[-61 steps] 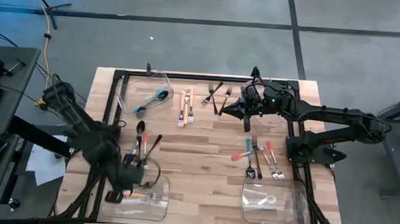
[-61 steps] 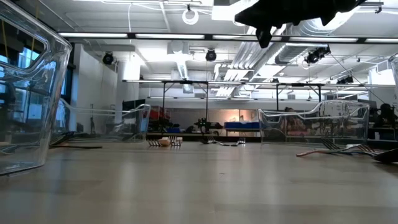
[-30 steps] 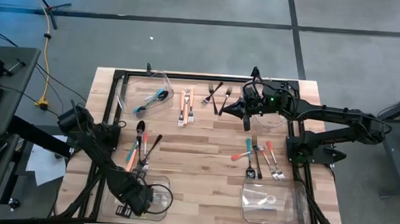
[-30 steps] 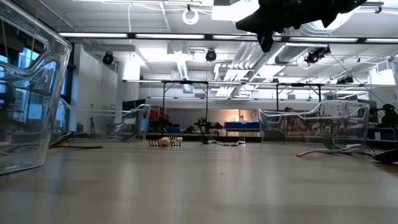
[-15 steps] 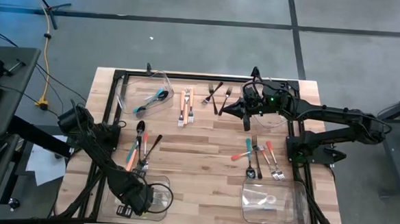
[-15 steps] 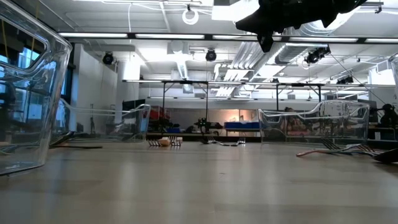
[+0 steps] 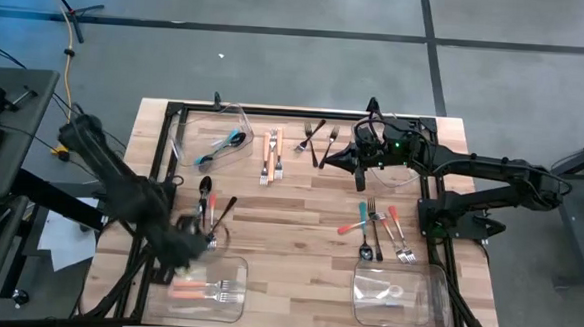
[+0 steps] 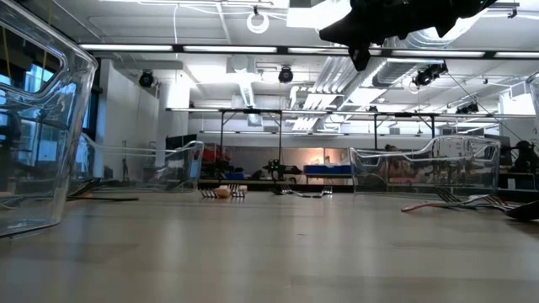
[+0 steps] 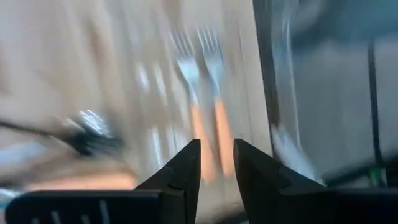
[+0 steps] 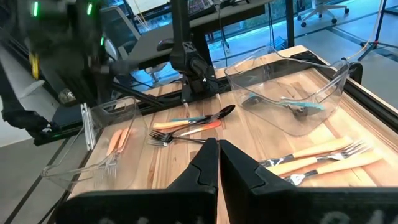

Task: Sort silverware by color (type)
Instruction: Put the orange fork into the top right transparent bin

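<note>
The counter (image 7: 290,208) carries my silverware in loose groups. Two orange forks (image 7: 205,290) lie in the near-left bin (image 7: 232,311). My left claw (image 7: 190,240), slightly parted and empty, hangs just beyond that bin. My right claw (image 7: 334,159) hovers closed, empty, far side.

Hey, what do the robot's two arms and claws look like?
Both arms are black, jointed and slim. The right arm shows small green lights near its wrist. The right claw and left claw each have two dark, tapered fingers.

Two dark jointed arms (image 7: 120,190), black cables; green light on right arm (image 7: 472,173).
</note>
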